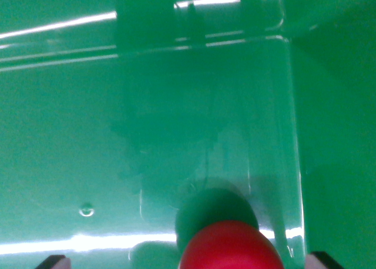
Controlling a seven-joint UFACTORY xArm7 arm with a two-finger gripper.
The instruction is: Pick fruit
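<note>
Down at the bottom edge of the wrist view, the gripper [191, 263] only shows as two dark fingertips [54, 262] poking in at the corners, one at the wrist view's left and one at the wrist view's right. They sit wide apart, with a red fruit [230, 246] between them, closer to the right tip. Neither tip touches it, though the frame cuts off right there, so it isn't clamped; the gripper is just hanging open above the fruit.

Only the rounded top of the fruit is visible, smooth and plain red, and a dark round shadow [214, 213] sits just above it in the picture.

Under all that is a green plastic bin [282, 22], opaque with glossy rims and a rounded corner at the upper right. Bright light streaks run across its far rim and near edge. A small bubble-like mark [86, 209] shows on the left part of its floor. The bin's green side wall fills the strip along the wrist view's right.
</note>
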